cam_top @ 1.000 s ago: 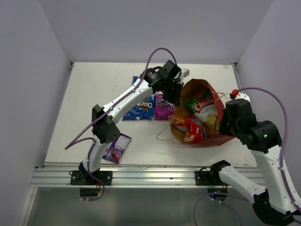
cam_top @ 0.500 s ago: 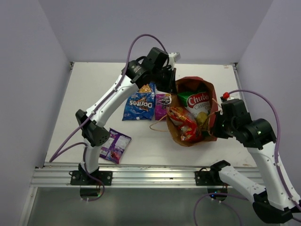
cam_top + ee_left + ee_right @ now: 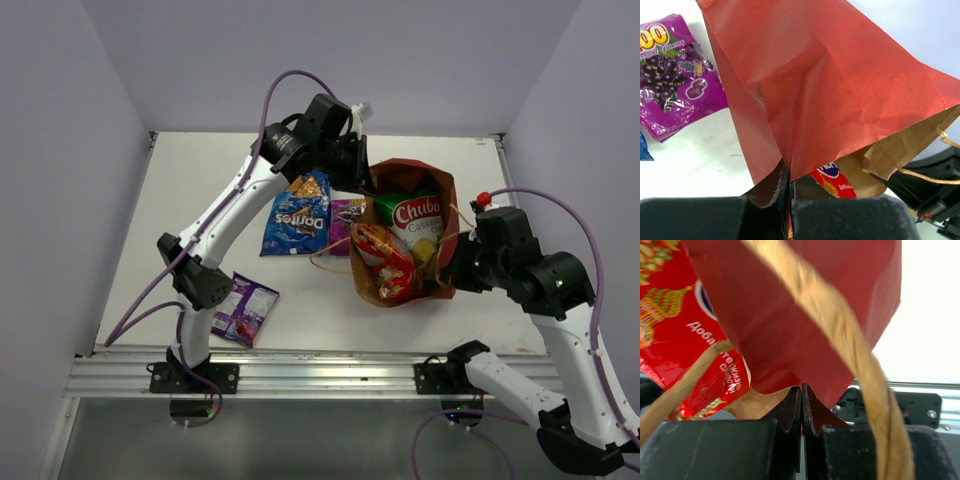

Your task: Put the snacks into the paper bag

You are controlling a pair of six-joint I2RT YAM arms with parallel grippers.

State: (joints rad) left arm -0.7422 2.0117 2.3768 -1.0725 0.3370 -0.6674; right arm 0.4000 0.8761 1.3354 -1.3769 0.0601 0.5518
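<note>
The red paper bag point(image 3: 405, 168) stands on the table with its mouth toward the camera. The green-white chips point(image 3: 415, 218) and the large red cookie bag point(image 3: 385, 262) sit inside it. My left gripper point(image 3: 362, 176) is shut on the bag's far left rim point(image 3: 830, 85), jaws pinching the paper point(image 3: 789, 175). My right gripper point(image 3: 452, 268) is shut on the right rim point(image 3: 805, 315), beside a string handle point(image 3: 840, 340). The blue Doritos point(image 3: 298, 215), the purple square bag point(image 3: 347, 213) and the small purple packet point(image 3: 243, 308) lie on the table to the bag's left.
A loose string handle point(image 3: 330, 262) sticks out in the air left of the bag. The purple square bag point(image 3: 675, 75) lies right beside the bag's left wall. The table's metal front rail point(image 3: 300, 370) runs along the near edge.
Both arms have carried the bag to the left and a little back, and it now stands closer to the purple square bag. Both grippers stayed shut on its rim.
</note>
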